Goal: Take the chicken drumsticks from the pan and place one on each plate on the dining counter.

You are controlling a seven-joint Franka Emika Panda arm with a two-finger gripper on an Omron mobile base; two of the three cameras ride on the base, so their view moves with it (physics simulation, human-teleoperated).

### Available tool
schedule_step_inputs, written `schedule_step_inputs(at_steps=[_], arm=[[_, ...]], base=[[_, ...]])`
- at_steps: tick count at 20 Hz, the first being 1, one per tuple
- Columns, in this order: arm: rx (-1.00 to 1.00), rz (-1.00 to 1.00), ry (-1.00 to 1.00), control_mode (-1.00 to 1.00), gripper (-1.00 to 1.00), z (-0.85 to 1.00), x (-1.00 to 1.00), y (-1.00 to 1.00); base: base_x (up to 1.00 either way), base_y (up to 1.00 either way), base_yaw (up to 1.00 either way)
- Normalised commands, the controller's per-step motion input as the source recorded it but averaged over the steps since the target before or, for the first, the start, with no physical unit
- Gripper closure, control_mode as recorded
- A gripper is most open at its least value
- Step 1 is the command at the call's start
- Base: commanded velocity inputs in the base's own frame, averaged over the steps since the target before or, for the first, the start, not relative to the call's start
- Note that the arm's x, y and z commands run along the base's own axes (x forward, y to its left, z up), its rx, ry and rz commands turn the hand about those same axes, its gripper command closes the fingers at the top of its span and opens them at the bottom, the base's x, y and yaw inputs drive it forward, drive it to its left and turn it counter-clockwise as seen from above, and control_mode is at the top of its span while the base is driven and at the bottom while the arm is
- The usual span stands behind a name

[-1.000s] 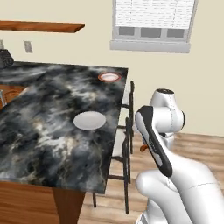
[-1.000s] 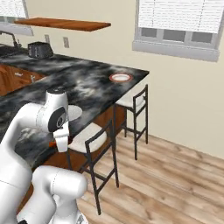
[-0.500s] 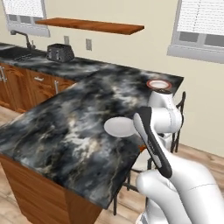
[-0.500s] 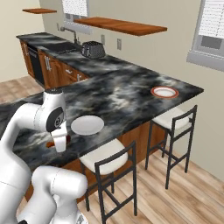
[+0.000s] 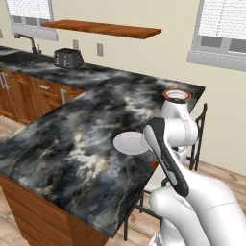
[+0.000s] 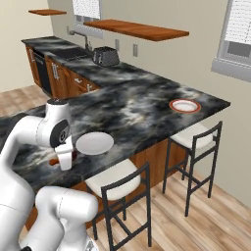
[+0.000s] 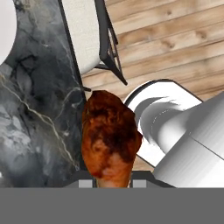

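Marbled dining counter [image 5: 72,144] has swung closer as the base drove round, so one plate is in reach: grey plate [image 6: 94,142] at 1 o'clock of the gripper [image 6: 64,159], which is clamped tight on a drumstick [image 7: 109,140], red-rimmed plate [image 6: 185,105] further off

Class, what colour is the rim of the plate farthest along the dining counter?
Reddish-orange around a white centre; the far plate shows it best in the right base view.
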Motion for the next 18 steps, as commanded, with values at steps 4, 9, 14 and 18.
schedule_step_inputs(at_steps=[4,9,14,18], arm=[[0.00,0.00,0.00,1.00,1.00,0.00,0.00,0.00],[-0.02,0.02,0.20,-1.00,1.00,-0.02,0.68,0.01],[-0.02,0.12,0.27,-1.00,1.00,-0.01,1.00,0.07],[-0.06,0.11,0.23,-1.00,1.00,0.00,1.00,0.00]], base=[[0.07,0.01,-0.01],[0.11,0.01,-0.01],[0.00,0.00,0.00],[0.00,0.00,0.00]])
